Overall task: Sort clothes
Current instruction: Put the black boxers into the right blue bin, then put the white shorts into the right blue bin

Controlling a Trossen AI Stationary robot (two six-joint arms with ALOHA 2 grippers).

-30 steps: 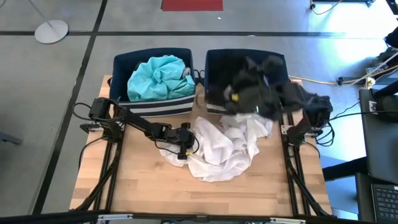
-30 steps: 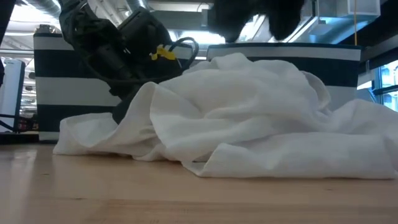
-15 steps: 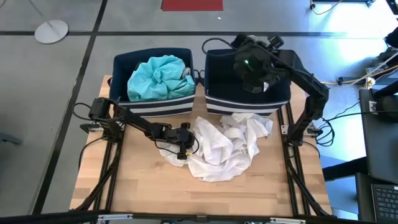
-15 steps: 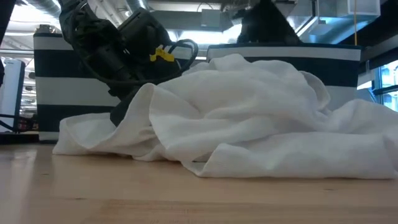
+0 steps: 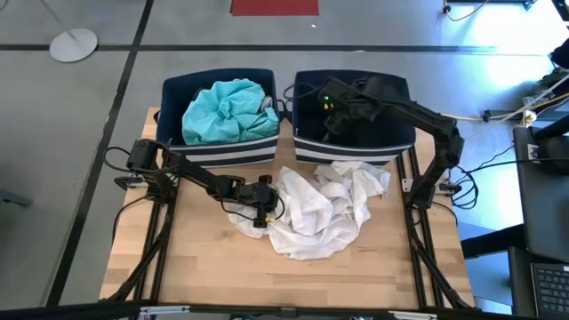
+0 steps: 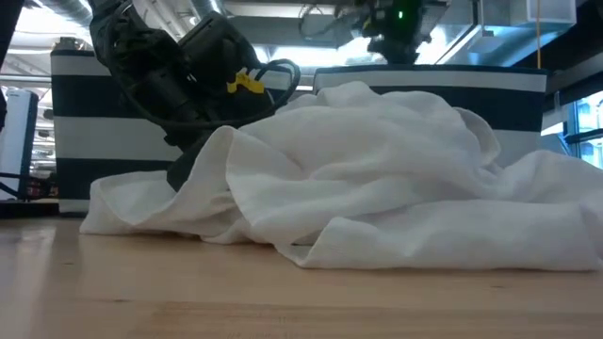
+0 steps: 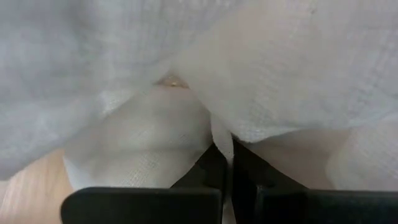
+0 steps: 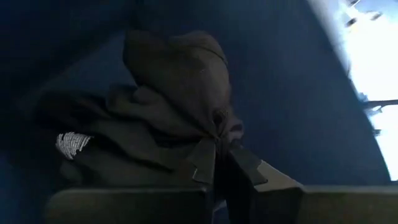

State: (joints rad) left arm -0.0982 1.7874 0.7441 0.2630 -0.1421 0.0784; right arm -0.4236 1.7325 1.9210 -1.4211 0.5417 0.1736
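Note:
A white garment (image 5: 320, 212) lies crumpled on the table's middle, in front of two navy striped bins. My left gripper (image 5: 264, 203) sits low at the garment's left edge, shut on the cloth (image 7: 222, 149). My right gripper (image 5: 333, 111) reaches down over the right bin (image 5: 356, 149), shut on a dark garment (image 8: 168, 93) that is inside the bin. In the low view the right gripper (image 6: 396, 24) shows just above the bin's rim. A teal garment (image 5: 227, 107) fills the left bin (image 5: 218, 151). My left gripper pinches a fold of the white garment (image 7: 219, 127) between its two fingers, near the garment's left edge. The fingers slant down from the table's left side. The cloth lies slack on the table around them. My right gripper pinches a bunched-up part of the dark garment (image 8: 214, 127) between its two fingers (image 8: 202, 163). The fingers slant down into the right bin. The rest of the garment hangs in folds beyond the fingers, against the bin's navy inside.
The two bins stand side by side along the table's far edge. Bare wood (image 5: 222, 267) lies between the white garment and the table's near edge. Cables and equipment (image 5: 542, 151) stand beyond the table's right side.
My right gripper has carried the dark garment from above the right bin's near edge toward the table's far edge, then down into the bin, tipping downward and rolling. The garment, which hung spread high over the table, now sits inside the bin.

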